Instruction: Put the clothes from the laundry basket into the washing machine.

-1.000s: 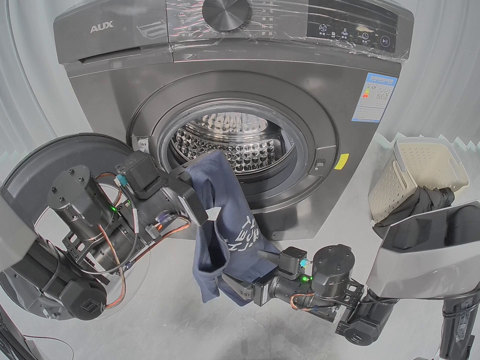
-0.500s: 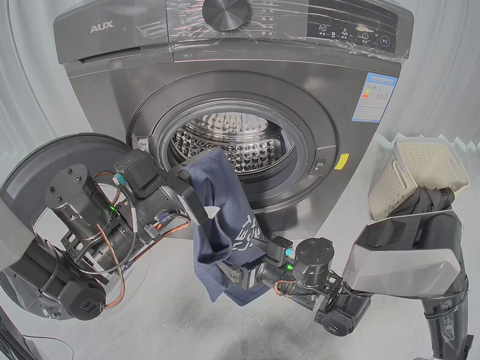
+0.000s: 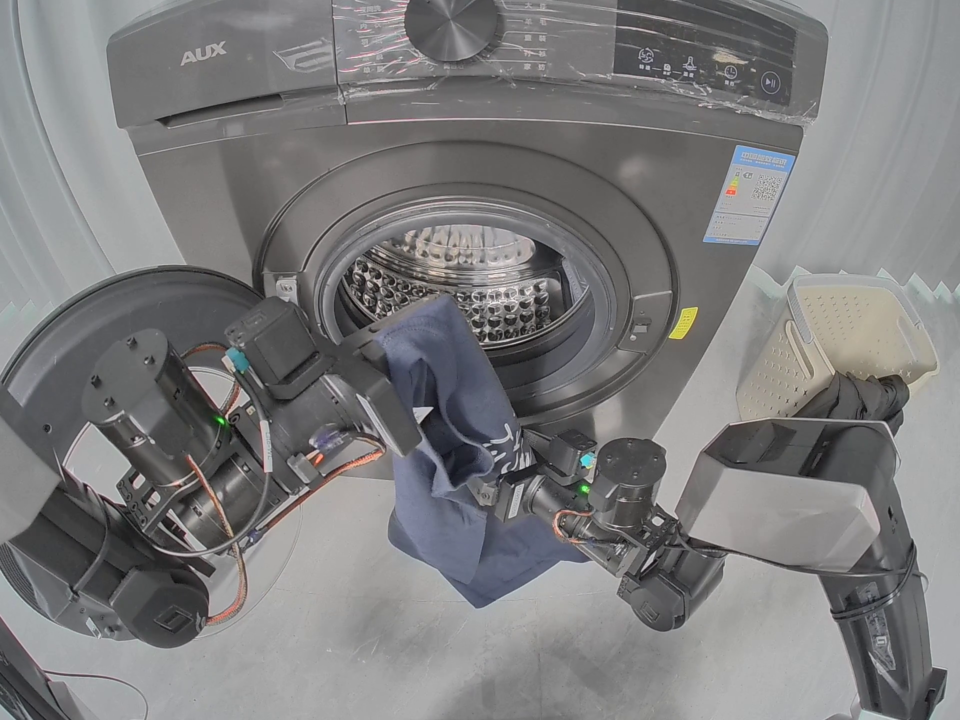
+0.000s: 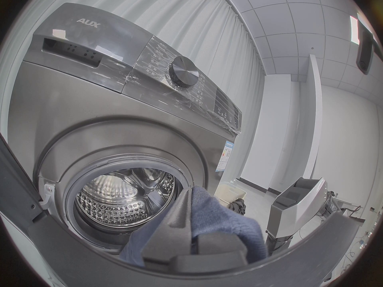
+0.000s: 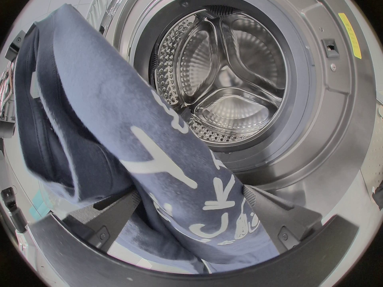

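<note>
Our left end effector [image 3: 388, 350] is clamping the top edge of a navy garment [image 3: 450, 392] and holding it up at the left lip of the washing machine [image 3: 640, 192] opening. Our right end effector [image 3: 490, 492] is propping up the lower folds, its fingers standing wide apart with the cloth lying across between them. The machine is standing with its round door [image 3: 130, 302] swung fully open to the left, and the drum [image 3: 470, 282] is showing only bare steel. The laundry basket [image 3: 860, 322] is sitting on the floor to the machine's right, and a dark garment [image 3: 845, 402] is hanging over its near rim. The navy garment is hanging mostly outside the opening, with its hem dangling toward the floor. We are judging the job as barely begun. The first piece is at the threshold but not yet inside, and at least the dark one is waiting after it.
</note>
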`<state>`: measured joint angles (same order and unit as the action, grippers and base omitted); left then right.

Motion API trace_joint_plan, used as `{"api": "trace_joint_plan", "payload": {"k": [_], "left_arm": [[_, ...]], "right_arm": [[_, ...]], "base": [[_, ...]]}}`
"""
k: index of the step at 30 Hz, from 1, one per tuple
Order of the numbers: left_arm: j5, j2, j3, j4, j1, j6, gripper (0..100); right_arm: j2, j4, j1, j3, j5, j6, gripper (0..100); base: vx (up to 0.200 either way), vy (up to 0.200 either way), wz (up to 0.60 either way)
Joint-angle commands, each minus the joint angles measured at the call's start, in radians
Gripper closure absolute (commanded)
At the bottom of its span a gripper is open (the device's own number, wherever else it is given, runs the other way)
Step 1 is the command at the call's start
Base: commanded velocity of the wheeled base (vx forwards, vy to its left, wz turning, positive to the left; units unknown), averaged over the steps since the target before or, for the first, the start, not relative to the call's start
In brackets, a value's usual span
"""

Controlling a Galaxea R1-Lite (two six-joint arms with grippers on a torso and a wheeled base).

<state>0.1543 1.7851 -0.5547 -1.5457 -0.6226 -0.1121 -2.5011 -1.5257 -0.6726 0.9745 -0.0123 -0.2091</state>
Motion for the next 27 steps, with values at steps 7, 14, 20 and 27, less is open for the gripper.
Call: {"api": "trace_joint_plan", "payload": {"k": [7, 14, 20, 27], "left_arm": [[-0.001, -0.004, -0.002, -0.001, -0.003, 0.0, 100], [-0.002, 0.008, -0.005, -0.001, 0.007, -0.001, 100], [-0.002, 0.008, -0.004, -0.001, 0.006, -0.003, 100], [-0.004, 0.014, -0.005, -0.001, 0.009, -0.003, 100]], "right_arm": [[-0.073, -0.002, -0.01, 0.066, 0.0, 0.008, 0], [-0.068, -0.013, -0.016, 0.064, 0.008, 0.007, 100], [-0.065, -0.014, -0.028, 0.052, 0.009, 0.005, 100], [-0.042, -0.014, -0.033, -0.002, 0.008, 0.005, 100]], "base": [[0.0, 0.0, 0.0], [0.0, 0.0, 0.0], [0.0, 0.0, 0.0], [0.0, 0.0, 0.0]]}}
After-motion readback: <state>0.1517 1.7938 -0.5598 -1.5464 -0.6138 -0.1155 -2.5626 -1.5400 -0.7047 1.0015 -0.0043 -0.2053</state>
